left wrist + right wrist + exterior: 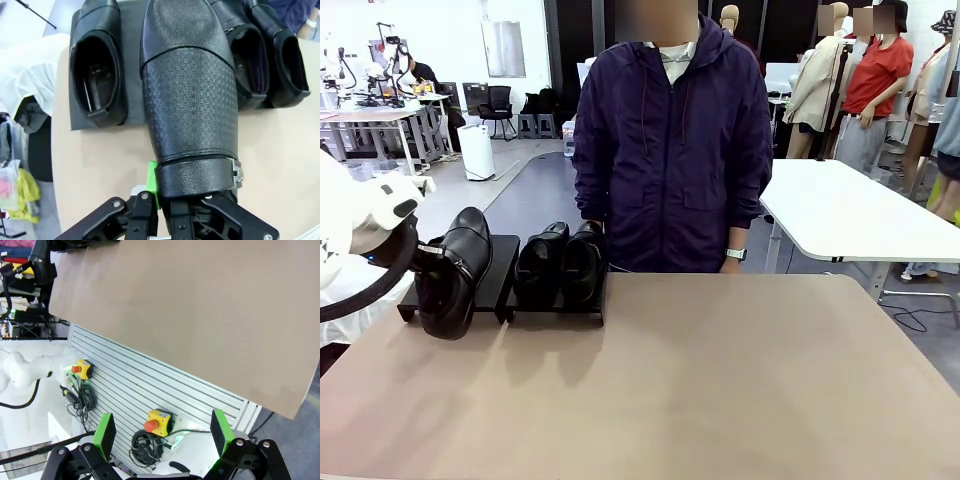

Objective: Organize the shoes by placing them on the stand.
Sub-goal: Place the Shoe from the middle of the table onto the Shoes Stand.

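The 4th shoe point(187, 85) hangs clamped at its heel in the left gripper point(172, 210), toe pointing away along the fingers toward the stand point(490, 275), over the free slot between 1 shoe point(97, 65) and the racked pair point(560, 262). The right gripper point(162, 432) stands open and empty, off the table point(720, 380), so the left arm is nearer.

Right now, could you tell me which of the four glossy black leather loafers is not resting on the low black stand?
The loafer clamped in the left gripper, tilted at the stand's left panel; the other three sit in place.
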Controlling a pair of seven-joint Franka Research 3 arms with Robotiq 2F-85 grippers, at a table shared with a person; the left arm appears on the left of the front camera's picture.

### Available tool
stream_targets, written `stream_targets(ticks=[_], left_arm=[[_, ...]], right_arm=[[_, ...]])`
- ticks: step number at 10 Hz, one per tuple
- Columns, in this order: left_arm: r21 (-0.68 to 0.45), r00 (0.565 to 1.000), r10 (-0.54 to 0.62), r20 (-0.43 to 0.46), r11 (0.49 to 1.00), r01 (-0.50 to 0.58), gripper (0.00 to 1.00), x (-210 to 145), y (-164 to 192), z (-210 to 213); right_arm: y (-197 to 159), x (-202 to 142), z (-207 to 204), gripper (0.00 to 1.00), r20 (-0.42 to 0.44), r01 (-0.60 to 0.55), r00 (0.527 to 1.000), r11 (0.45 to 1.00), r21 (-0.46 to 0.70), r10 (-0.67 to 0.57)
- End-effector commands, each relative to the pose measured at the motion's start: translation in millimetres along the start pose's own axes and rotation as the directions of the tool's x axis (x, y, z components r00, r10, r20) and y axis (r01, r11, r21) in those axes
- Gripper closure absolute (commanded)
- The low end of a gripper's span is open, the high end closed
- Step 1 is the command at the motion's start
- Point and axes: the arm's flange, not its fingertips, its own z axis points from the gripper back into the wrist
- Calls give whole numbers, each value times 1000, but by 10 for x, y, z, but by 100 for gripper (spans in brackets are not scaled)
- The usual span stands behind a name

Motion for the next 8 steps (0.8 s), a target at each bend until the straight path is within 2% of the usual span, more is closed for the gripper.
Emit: stream_targets(ticks=[1, 3, 5, 8], left_arm=[[1, 1000, 10, 13, 1000, -10, 100, 9, 18, -20], [1, 1000, 7, 3, 1000, -7, 100, 344, 49, -225], [-46, 1000, -4, 12, 999, 5, 100, 728, 149, -434], [3, 997, 1, 78, 1000, -2, 100, 988, 155, -628]], right_arm=[[2, 14, 43, 0, 1, -18, 1000, 1000, 8, 18], [2, 14, 43, 0, 1, -18, 1000, 1000, 8, 18], [2, 14, 43, 0, 1, -18, 1000, 1000, 8, 18], [2, 14, 43, 0, 1, -18, 1000, 1000, 8, 18]])
